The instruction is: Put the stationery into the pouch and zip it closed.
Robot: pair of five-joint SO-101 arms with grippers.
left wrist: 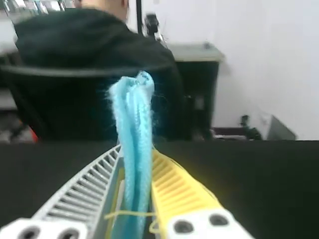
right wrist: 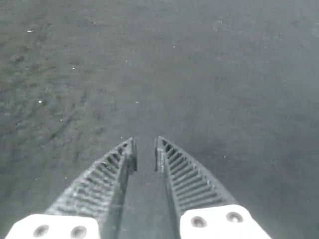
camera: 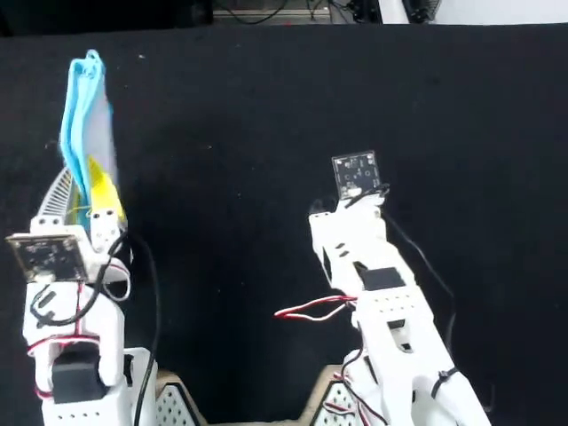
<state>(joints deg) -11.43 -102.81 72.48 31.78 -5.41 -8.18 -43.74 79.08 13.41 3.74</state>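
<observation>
Your left gripper (left wrist: 135, 155) is clamped on the light blue pouch (camera: 85, 120), its grey and yellow fingers pressing the fabric from either side. The pouch stands edge-on between them and runs well past the fingertips, away from the arm's base. You appear to have it lifted off the black tabletop (camera: 266, 98), with its far end clear of the cloth. A hold like this reads as a carry: one arm moves the pouch through the air while the other stays idle. The pinched halves lie flat together at the end you can see, but you cannot tell from here whether the zip is drawn or whether the stationery is already inside.

Your right gripper (right wrist: 144, 155) is barely parted, with a narrow slit between the fingertips and nothing in it. It hangs over bare tabletop near the middle of the table, pointing down and forward. The pouch sits well apart from it, off to its left side, so this arm would have to cross toward the left arm before it could reach the pouch's edge
</observation>
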